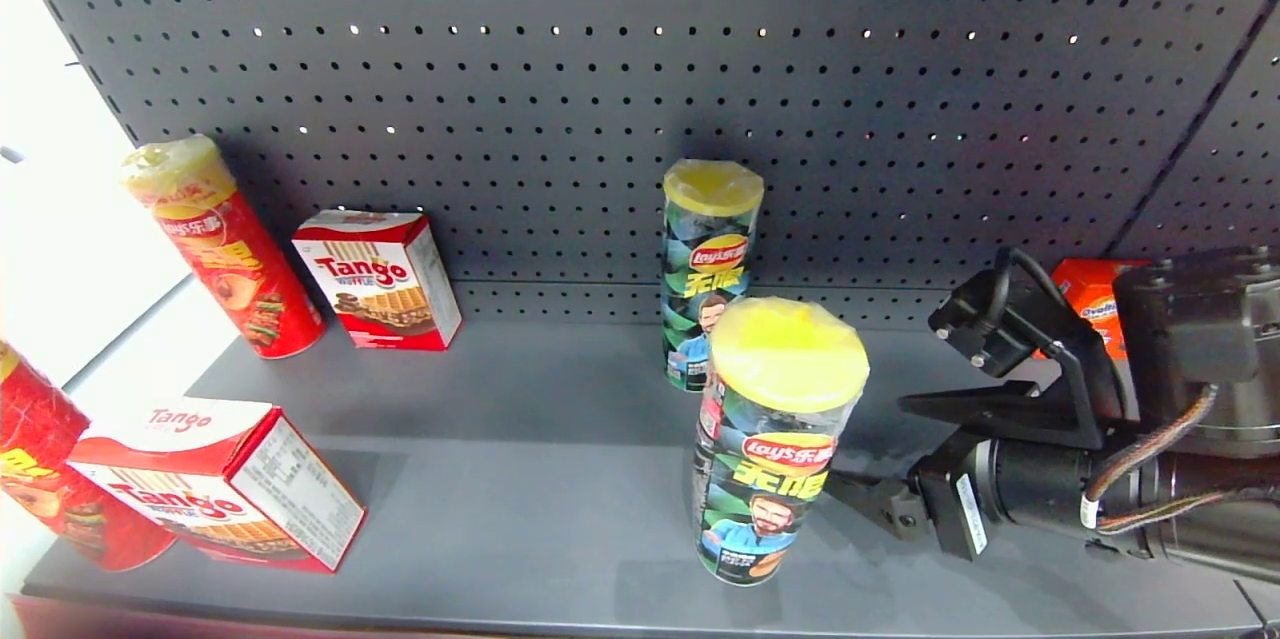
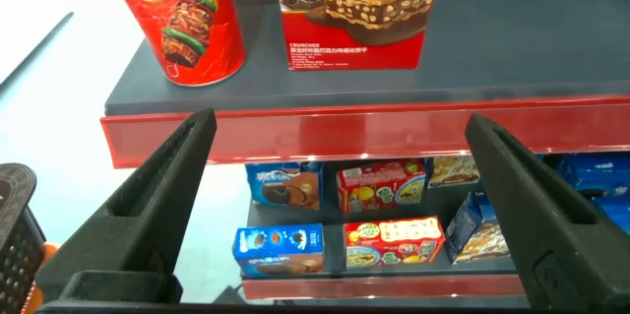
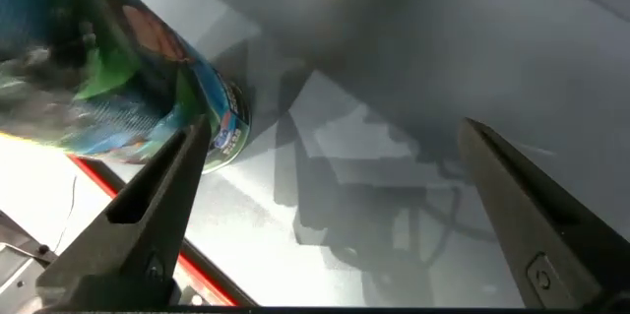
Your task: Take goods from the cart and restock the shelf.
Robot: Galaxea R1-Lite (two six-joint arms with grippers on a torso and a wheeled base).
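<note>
Two green chip cans with yellow lids stand upright on the grey shelf [image 1: 540, 439]: one at the back [image 1: 710, 279] and one near the front edge [image 1: 775, 439]. My right gripper [image 1: 870, 441] sits just right of the front can, open and holding nothing. In the right wrist view the front can [image 3: 108, 68] lies beside one finger [image 3: 148, 225], outside the gap, and my right gripper [image 3: 335, 186] frames bare shelf. My left gripper [image 2: 340, 186] is open and empty, below and in front of the shelf's red front edge [image 2: 364, 127].
On the shelf's left stand a red chip can [image 1: 225, 249] and a wafer box [image 1: 380, 279], with another red can [image 1: 50, 479] and wafer box [image 1: 220, 484] at the front. An orange box [image 1: 1095, 299] sits behind the right arm. Lower shelves hold cookie boxes [image 2: 379, 186]. A black basket [image 2: 15, 216] is nearby.
</note>
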